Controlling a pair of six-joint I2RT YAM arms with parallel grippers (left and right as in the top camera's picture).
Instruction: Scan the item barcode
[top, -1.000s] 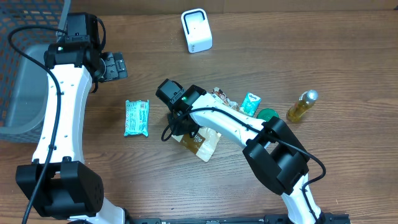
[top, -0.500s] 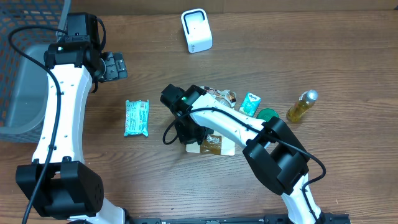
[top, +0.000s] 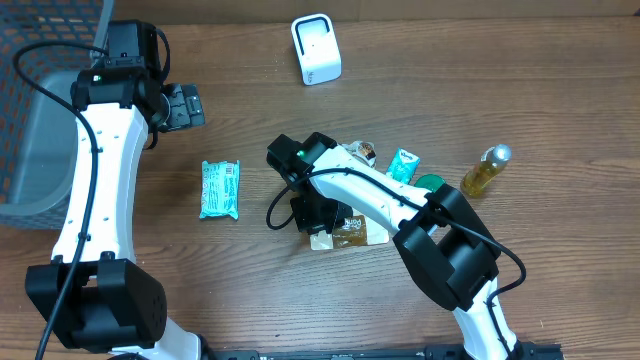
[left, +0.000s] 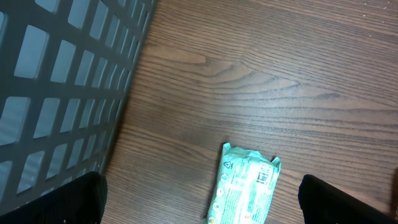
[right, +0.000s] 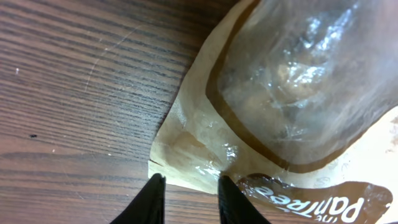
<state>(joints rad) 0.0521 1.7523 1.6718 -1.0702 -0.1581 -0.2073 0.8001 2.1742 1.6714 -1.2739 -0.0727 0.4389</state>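
The right gripper (right: 189, 199) has its jaws only slightly apart with nothing clamped. The brown snack pouch (right: 292, 93) lies flat on the table (right: 74, 74), its corner just ahead of the fingertips (right: 154, 199). The worry: closing from here would catch only the thin seal edge, so the slick film could slip or fold on the way to the white scanner (top: 316, 48) and hide the barcode. The left gripper (top: 185, 105) hangs wide open and empty, well away.

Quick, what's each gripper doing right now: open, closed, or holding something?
Left gripper: open, holding nothing.
Right gripper: jaws narrowly apart at the corner of the snack pouch; holding nothing.
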